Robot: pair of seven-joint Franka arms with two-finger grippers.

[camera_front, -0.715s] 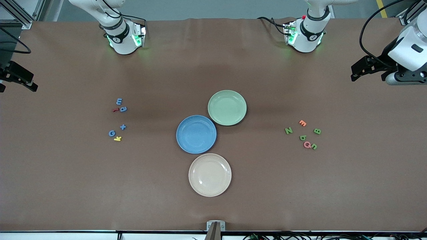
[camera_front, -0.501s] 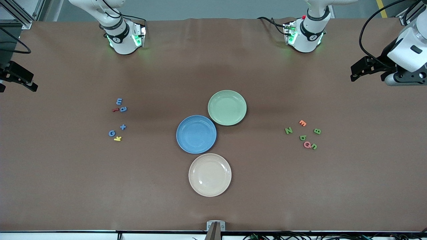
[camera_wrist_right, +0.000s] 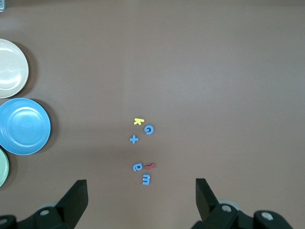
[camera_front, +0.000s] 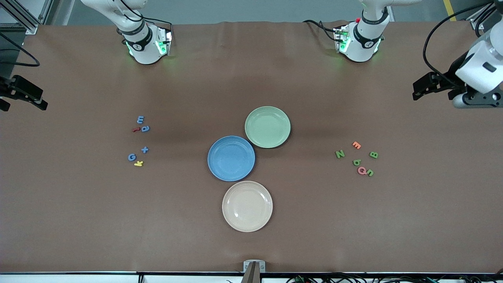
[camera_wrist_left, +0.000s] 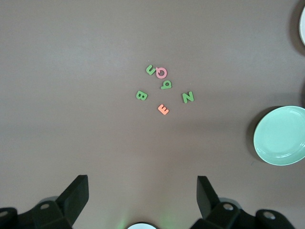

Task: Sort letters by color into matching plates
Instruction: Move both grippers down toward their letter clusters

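Plates first: the blue plate (camera_front: 231,158) and green plate (camera_front: 267,127) touch mid-table, both empty. Blue letters (camera_front: 140,139) lie toward the right arm's end, green letters (camera_front: 357,161) toward the left arm's. Both the left gripper (camera_front: 426,85) and right gripper (camera_front: 23,96), jaws apart, have shifted slightly at the brown table's (camera_front: 78,220) ends; sorting hasn't begun.

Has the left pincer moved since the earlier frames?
Yes. The left pincer has drifted slightly away from the robots' bases along the table's edge, toward the green B, and stays open.
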